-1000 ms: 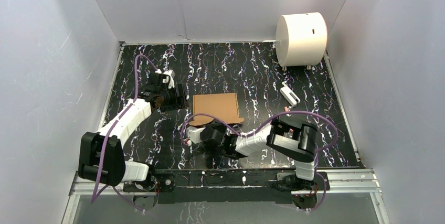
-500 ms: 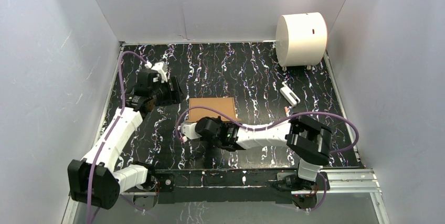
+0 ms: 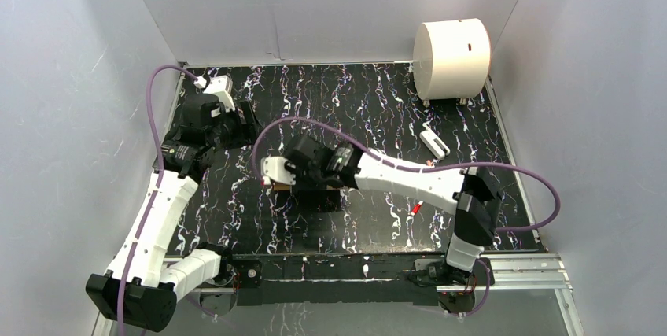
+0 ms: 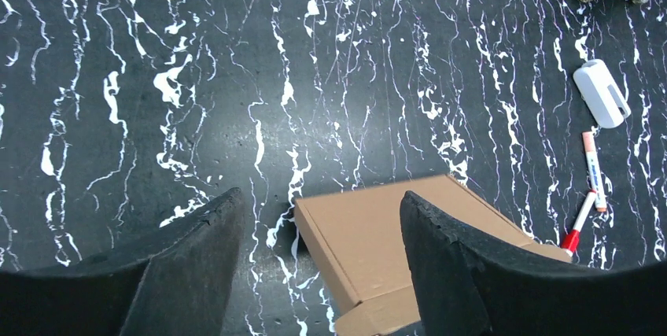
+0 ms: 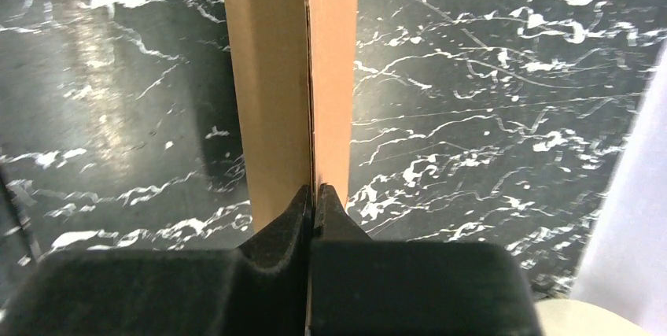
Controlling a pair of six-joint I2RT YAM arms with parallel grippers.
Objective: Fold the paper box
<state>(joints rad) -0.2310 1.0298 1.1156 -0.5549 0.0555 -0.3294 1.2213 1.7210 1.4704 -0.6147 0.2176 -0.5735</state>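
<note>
— Box [image 4: 393, 245]: where is it, and who has it?
— Near the middle of the tabletop [image 4: 118, 76]. Your right tool [image 5: 315, 194] is pinched tight on its edge. Your left tool [image 4: 320, 197] hangs off to the left of it, spread wide and holding nothing.
— How will it handle?
— Thin card, I'd judge: light, floppy, and it creases for good. Take it by an edge or flap, close to a crease.
— Any print?
— None you can read; plain brown.
</note>
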